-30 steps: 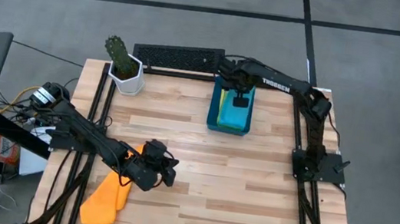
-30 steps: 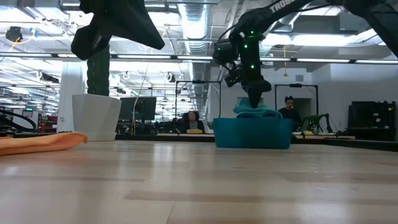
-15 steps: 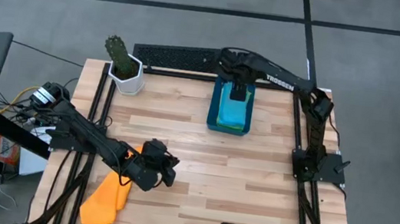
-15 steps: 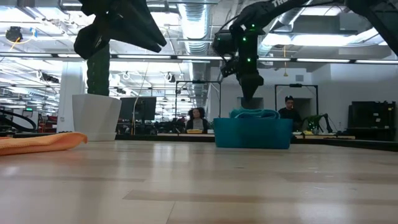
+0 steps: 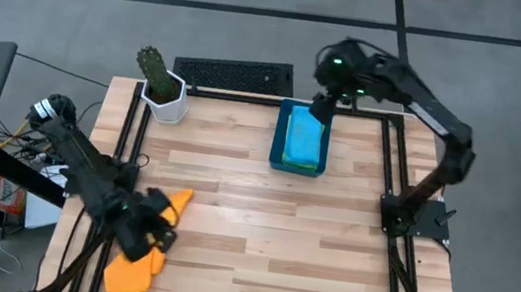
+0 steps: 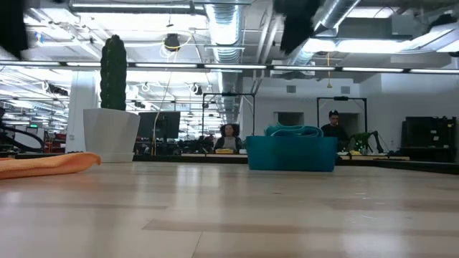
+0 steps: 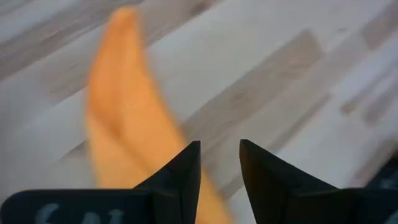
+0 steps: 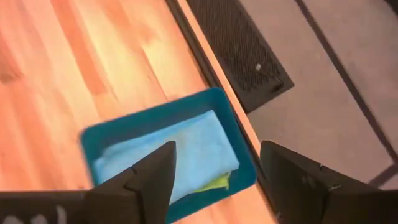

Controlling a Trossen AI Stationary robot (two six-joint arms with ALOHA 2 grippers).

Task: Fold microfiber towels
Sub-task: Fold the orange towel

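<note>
An orange towel [image 5: 128, 270] lies bunched and lengthwise on the table near its left front corner; it also shows at the left of the low view [image 6: 46, 163]. My left gripper [image 5: 153, 238] hovers over it, open [image 7: 219, 163], with bare table in the gap and the orange towel [image 7: 124, 124] beside and under one finger. A light blue towel [image 5: 304, 137] lies folded in the blue bin [image 5: 276, 158], on top of a yellow-green one [image 8: 214, 182]. My right gripper [image 8: 217, 168] stands part open, high above the bin's far end [image 5: 323, 109].
A cactus in a white pot [image 5: 160, 87] stands at the far left corner. A black mat [image 5: 233, 74] lies just past the far edge. The blue bin [image 6: 292, 153] sits at the far middle of the table. People sit in the room behind.
My right gripper has risen out of the bin and drawn toward the far edge, leaving the light blue towel lying in it. My left gripper has swung toward the table's left front corner, over the orange towel, and tipped further downward. The orange towel has not moved.
</note>
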